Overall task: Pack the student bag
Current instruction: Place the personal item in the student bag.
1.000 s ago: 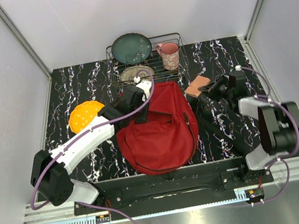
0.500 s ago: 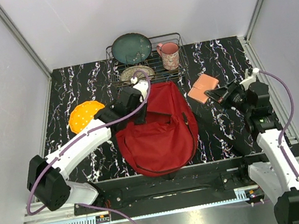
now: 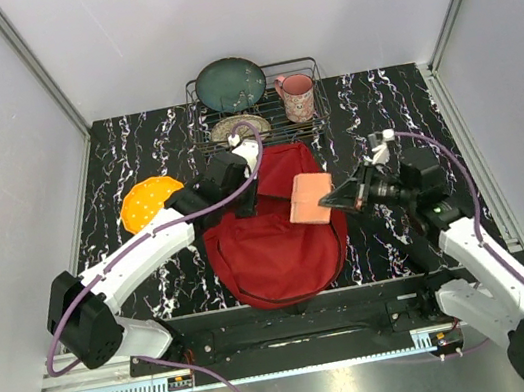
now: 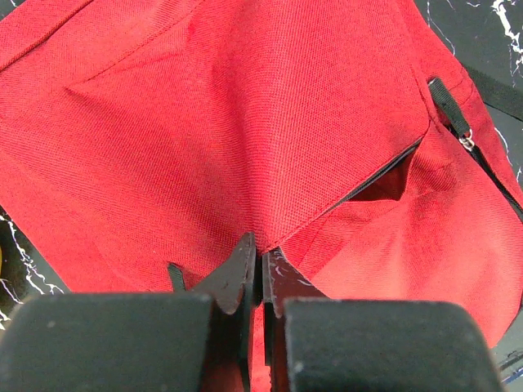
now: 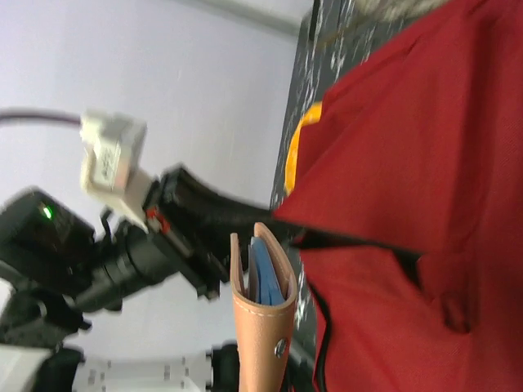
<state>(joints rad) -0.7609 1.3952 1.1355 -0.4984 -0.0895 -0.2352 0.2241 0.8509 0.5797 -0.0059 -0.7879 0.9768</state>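
The student bag (image 3: 275,239), a big red backpack, lies in the middle of the table. My left gripper (image 3: 243,202) is shut on a fold of its red fabric near the top; in the left wrist view the jaws (image 4: 261,255) pinch the edge of a flap, and a dark zip opening (image 4: 384,184) gapes to the right. My right gripper (image 3: 341,200) is shut on a tan leather wallet (image 3: 310,198) held over the bag's right half. In the right wrist view the wallet (image 5: 261,327) stands on edge with blue inserts showing, next to the bag (image 5: 425,163).
A wire rack (image 3: 306,68) at the back holds a dark green plate (image 3: 231,84), a pink mug (image 3: 297,96) and a patterned dish (image 3: 238,128). An orange disc (image 3: 149,202) lies left of the bag, beside my left arm.
My right arm has swung left, carrying the tan wallet from the table's right side to above the bag. The left gripper keeps its hold and has barely moved.
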